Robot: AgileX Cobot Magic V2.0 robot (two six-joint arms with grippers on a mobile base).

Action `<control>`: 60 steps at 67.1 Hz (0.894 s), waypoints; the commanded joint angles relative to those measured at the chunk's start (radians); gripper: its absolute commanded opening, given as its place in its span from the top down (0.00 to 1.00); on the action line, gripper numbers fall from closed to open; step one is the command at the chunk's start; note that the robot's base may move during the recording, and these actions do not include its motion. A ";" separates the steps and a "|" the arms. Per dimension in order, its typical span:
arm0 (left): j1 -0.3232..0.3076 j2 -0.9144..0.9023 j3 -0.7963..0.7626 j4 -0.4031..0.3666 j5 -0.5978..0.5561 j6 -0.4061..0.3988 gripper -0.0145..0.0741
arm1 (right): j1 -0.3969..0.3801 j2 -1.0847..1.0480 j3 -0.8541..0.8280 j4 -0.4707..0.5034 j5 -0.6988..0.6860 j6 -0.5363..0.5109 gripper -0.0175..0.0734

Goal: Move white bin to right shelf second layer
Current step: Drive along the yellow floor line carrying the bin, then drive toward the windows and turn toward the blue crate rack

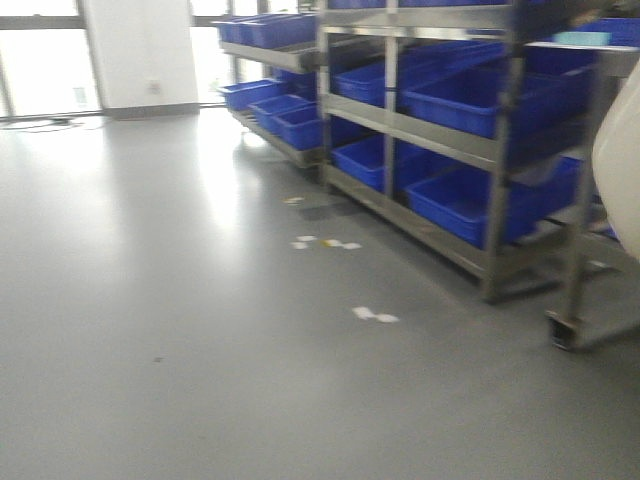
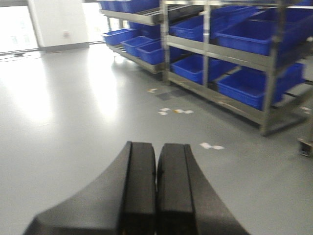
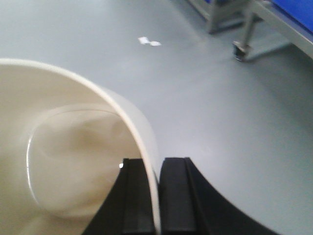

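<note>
We note right hand clamped on thin rim of smooth cream-white plastic bin, bin carried above grey floor. We find left hand closed, empty. Risk, we judge: single-edge pinch slips; bin strikes steel rack post.

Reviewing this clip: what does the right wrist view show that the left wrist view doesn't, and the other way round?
Only the right wrist view: the white bin, its wall pinched in the right claw, with its open inside facing the camera.
Only the left wrist view: the left claw, shut on nothing, and a bright window.
Both: the grey floor, white scraps on it, and steel racks with blue crates, though the right wrist view catches only a corner of those.
</note>
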 commanded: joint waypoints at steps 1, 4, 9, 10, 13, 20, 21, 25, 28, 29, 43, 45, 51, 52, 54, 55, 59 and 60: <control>-0.003 -0.015 0.037 0.000 -0.086 -0.003 0.74 | -0.006 0.000 -0.033 0.006 -0.088 0.000 0.71; -0.003 -0.015 0.037 0.000 -0.086 -0.003 0.74 | -0.006 0.000 -0.033 0.006 -0.089 0.000 0.71; -0.003 -0.015 0.037 0.000 -0.086 -0.003 0.74 | -0.006 0.000 -0.033 0.006 -0.088 0.000 0.71; -0.003 -0.015 0.037 0.000 -0.086 -0.003 0.74 | -0.006 0.000 -0.033 0.006 -0.089 0.000 0.71; -0.003 -0.015 0.037 0.000 -0.086 -0.003 0.74 | -0.006 0.000 -0.033 0.006 -0.089 0.000 0.71; -0.003 -0.015 0.037 0.000 -0.086 -0.003 0.74 | -0.006 0.000 -0.033 0.006 -0.088 0.000 0.71; -0.003 -0.015 0.037 0.000 -0.086 -0.003 0.74 | -0.006 0.000 -0.033 0.006 -0.088 0.000 0.71; -0.003 -0.015 0.037 0.000 -0.086 -0.003 0.74 | -0.006 0.000 -0.033 0.006 -0.089 0.000 0.71; -0.003 -0.015 0.037 0.000 -0.086 -0.003 0.74 | -0.006 0.000 -0.033 0.006 -0.089 0.000 0.71; -0.003 -0.015 0.037 0.000 -0.086 -0.003 0.74 | -0.006 0.000 -0.033 0.006 -0.089 0.000 0.71; -0.003 -0.015 0.037 0.000 -0.086 -0.003 0.74 | -0.006 0.000 -0.033 0.006 -0.089 0.000 0.71; -0.003 -0.015 0.037 0.000 -0.086 -0.003 0.74 | -0.006 0.000 -0.033 0.006 -0.089 0.000 0.71; -0.003 -0.015 0.037 0.000 -0.086 -0.003 0.74 | -0.006 0.000 -0.033 0.006 -0.088 0.000 0.71; -0.003 -0.015 0.037 0.000 -0.086 -0.003 0.74 | -0.006 0.000 -0.033 0.006 -0.088 0.000 0.71; -0.003 -0.015 0.037 0.000 -0.086 -0.003 0.74 | -0.006 0.000 -0.033 0.006 -0.088 0.000 0.71; -0.003 -0.015 0.037 0.000 -0.086 -0.003 0.74 | -0.006 0.000 -0.033 0.006 -0.089 0.006 0.71; -0.003 -0.015 0.037 0.000 -0.086 -0.003 0.74 | -0.006 0.000 -0.033 0.006 -0.088 0.000 0.71; -0.003 -0.015 0.037 0.000 -0.086 -0.003 0.74 | -0.006 0.000 -0.033 0.006 -0.088 0.000 0.71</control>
